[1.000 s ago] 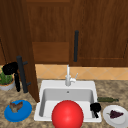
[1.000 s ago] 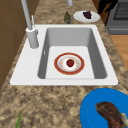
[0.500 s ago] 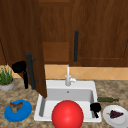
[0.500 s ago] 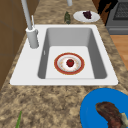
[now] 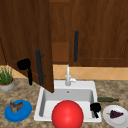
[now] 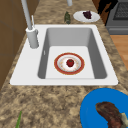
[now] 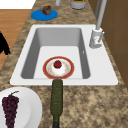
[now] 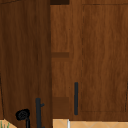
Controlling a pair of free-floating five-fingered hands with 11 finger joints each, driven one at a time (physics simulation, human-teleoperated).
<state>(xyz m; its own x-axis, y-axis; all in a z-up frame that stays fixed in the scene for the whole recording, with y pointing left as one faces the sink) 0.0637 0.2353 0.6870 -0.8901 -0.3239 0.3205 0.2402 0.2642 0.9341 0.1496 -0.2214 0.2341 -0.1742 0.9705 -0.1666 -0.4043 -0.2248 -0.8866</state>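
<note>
Cabinet door (image 5: 27, 42) swung open above sink (image 5: 68, 100). Left hand (image 5: 24, 64) seen clenched, just left of door handle (image 5: 39, 67), not touching. Right hand (image 5: 95, 107) seen clenched at sink's right rim.

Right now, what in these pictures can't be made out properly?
- Inside the wall cabinet: front view, the open door covers it.
- Plate in the sink: front view, a red ball blocks it.
- Left hand, right hand: finger pose too dark to read.
</note>
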